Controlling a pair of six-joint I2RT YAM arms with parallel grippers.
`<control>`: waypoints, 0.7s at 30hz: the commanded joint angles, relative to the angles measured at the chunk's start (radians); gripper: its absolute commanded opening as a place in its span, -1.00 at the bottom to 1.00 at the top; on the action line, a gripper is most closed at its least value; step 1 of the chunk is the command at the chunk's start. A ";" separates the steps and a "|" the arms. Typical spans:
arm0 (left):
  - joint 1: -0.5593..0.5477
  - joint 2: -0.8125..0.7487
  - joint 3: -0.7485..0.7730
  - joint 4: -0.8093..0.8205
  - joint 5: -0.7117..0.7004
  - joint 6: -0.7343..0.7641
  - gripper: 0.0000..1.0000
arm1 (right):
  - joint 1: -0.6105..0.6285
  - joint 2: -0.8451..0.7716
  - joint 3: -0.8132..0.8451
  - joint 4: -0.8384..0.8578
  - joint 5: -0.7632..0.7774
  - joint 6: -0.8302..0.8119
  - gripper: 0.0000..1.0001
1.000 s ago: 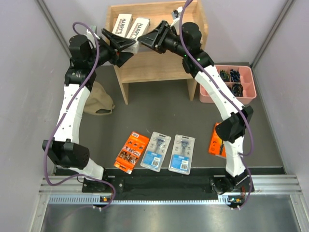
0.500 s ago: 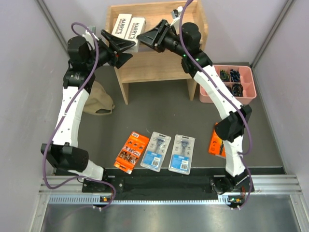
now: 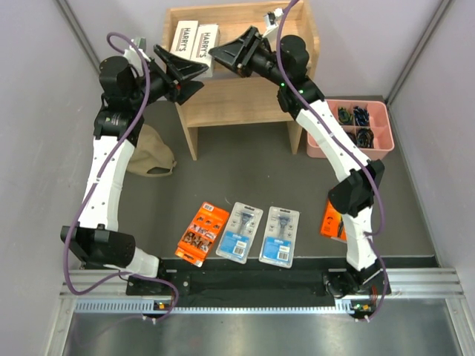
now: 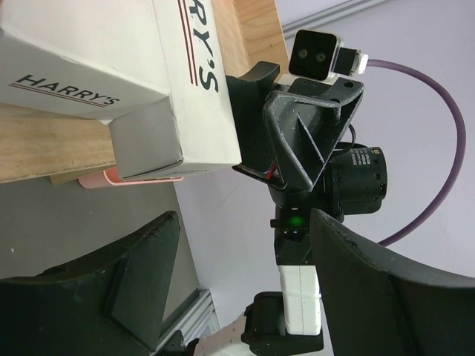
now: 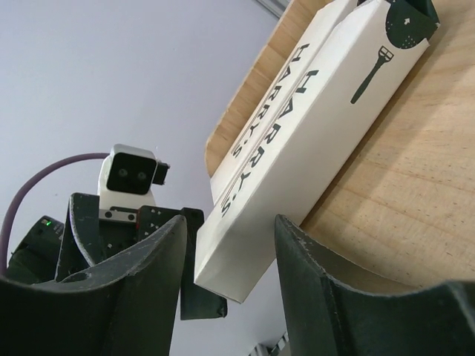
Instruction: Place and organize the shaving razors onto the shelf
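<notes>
Shaving razors (image 3: 185, 37): two boxes (image 3: 208, 38) on shelf (image 3: 245, 104), four packs (image 3: 239, 232) on table (image 3: 252, 170); left tool (image 4: 243, 219), right tool (image 5: 230, 222) apart.

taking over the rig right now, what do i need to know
Left gripper: open, empty, by the shelf top.
Right gripper: open at the end of one Harry's box, not clamping it.
Done: both Harry's boxes lie side by side on the shelf top.
Left: two blue blister packs and two orange packs, all on the table near the arm bases.
</notes>
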 commanded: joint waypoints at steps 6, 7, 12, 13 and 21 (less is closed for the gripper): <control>-0.002 -0.026 -0.012 0.176 0.033 -0.038 0.35 | -0.013 0.033 -0.013 0.029 0.005 0.000 0.10; -0.003 -0.025 -0.025 0.199 0.035 -0.052 0.29 | -0.012 0.032 -0.014 0.029 0.003 -0.002 0.11; -0.003 0.006 -0.006 0.214 0.027 -0.048 -0.01 | -0.013 0.034 -0.023 0.029 -0.003 0.002 0.16; -0.005 0.009 0.003 0.202 0.021 -0.039 -0.06 | -0.012 0.036 -0.023 0.029 -0.003 0.002 0.17; -0.003 0.023 0.003 0.176 -0.024 0.014 -0.17 | -0.013 0.037 -0.025 0.029 -0.006 0.003 0.19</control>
